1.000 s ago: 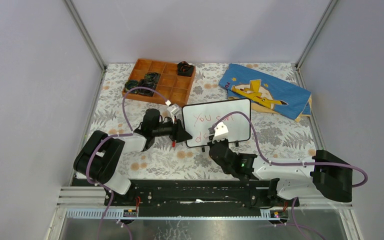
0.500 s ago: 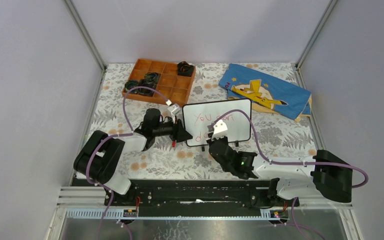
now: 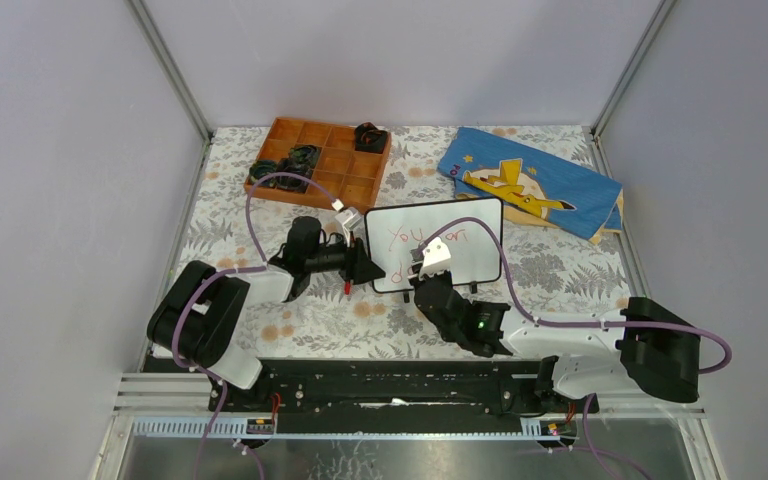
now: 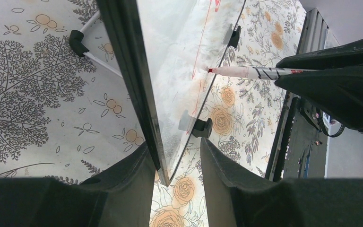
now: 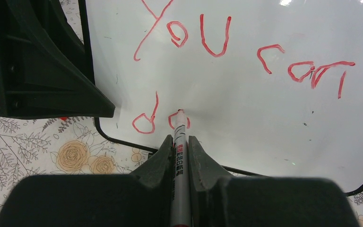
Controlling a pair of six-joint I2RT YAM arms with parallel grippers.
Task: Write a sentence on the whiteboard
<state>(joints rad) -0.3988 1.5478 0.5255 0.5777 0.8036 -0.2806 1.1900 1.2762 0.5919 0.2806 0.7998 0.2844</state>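
The whiteboard (image 3: 460, 250) stands tilted at mid-table. In the right wrist view the whiteboard (image 5: 264, 109) carries the sentence (image 5: 227, 52) in red: "You can" above, "do" below. My left gripper (image 3: 368, 268) is part open round the board's left edge. In the left wrist view (image 4: 175, 142) the framed edge (image 4: 137, 94) sits between the jaws. My right gripper (image 3: 426, 283) is shut on a red marker (image 5: 180, 142). Its tip touches the "o" of "do" (image 5: 179, 116). The marker (image 4: 255, 72) also shows in the left wrist view, tip on the board.
An orange compartment tray (image 3: 345, 178) with black items stands at the back left. A blue cloth with a yellow figure (image 3: 530, 182) lies at the back right. A small red object (image 3: 347, 288) lies under my left gripper. The black rail (image 3: 400, 380) runs along the near edge.
My right gripper has shifted slightly to the left with the marker along the lower line. The left gripper and the board have stayed put.
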